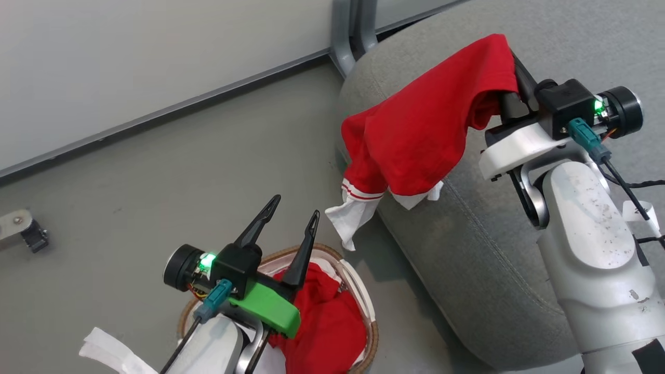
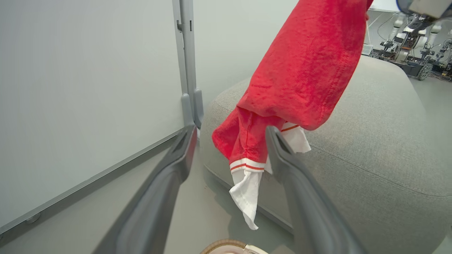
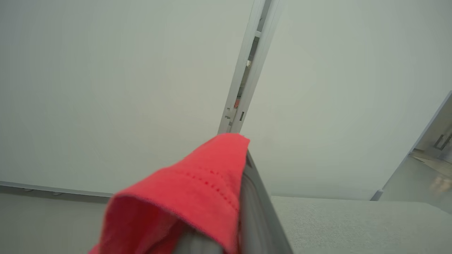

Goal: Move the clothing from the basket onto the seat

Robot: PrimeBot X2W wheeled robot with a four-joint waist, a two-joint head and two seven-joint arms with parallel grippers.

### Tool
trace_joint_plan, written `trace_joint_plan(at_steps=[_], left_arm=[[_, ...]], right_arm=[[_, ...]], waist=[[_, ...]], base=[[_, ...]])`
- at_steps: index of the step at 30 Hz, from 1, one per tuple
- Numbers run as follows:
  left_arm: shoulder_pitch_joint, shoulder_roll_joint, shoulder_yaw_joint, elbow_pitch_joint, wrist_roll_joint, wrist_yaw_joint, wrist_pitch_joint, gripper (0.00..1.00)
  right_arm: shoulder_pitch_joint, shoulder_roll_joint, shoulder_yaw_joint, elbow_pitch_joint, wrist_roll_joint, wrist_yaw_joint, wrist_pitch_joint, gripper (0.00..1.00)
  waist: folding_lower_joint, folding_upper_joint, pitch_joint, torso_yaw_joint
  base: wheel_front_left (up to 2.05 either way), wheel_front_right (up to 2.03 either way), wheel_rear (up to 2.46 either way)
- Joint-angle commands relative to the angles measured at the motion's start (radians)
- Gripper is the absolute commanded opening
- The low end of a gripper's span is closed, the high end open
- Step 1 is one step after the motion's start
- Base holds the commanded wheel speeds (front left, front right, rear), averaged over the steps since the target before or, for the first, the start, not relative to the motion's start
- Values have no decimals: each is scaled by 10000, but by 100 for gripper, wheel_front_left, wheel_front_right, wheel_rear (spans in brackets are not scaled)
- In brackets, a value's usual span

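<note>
Hanging from the right claw (image 1: 517, 65), a soft red garment (image 1: 421, 130) falls in loose folds over the rounded corner of the seat (image 1: 467, 249). Whether cloth touches cushion is hard to tell. Its white cuff (image 1: 350, 218), trimmed with red stripes, dangles past the cushion's edge above the floor (image 1: 182, 171). The right claw's dark fingers are pinched together on the fabric at its top fold. Their tips are buried under cloth, and the right wrist view gives a blurred red hem beside one grey finger.

The seat is coarse grey weave with a stitched seam along its curved edge, and its far side runs out of view. The left claw (image 1: 295, 206) is spread wide and holds nothing, hovering above the basket (image 1: 375, 332) with open air between it and the cuff. More red clothing (image 1: 327, 317) lies crumpled inside the basket. The basket's brown woven rim is partly covered by the left arm and cut off by the bottom of the head view. Smooth floor stretches left to the pale wall panel (image 1: 130, 62).
</note>
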Motion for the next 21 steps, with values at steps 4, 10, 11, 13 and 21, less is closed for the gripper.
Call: trace_joint_plan(at_steps=[4,10,11,13,21], left_arm=[[-264,24,7,26,195,-69,-5,100],[-571,11,-107,13,362,-112,-5,100],[-619,6,-122,1,367,-116,-5,100],[-735,-12,-199,-29,409,-125,-6,100],[-1340,-119,-672,-182,584,-134,-6,100]], right_arm=[[-239,-103,-108,42,69,-14,-33,0],[-1111,-548,64,782,111,-14,-33,0],[-1353,-649,99,925,77,-14,-33,0],[-1979,-892,142,1265,82,-14,-33,0],[-5300,-2735,-91,2184,-589,-15,794,0]], waist=[[0,0,851,-820],[0,0,1347,-590],[0,0,1415,-538],[0,0,1577,-377],[0,0,2511,583]], base=[[0,0,0],[0,0,0],[0,0,0],[0,0,0],[0,0,0]])
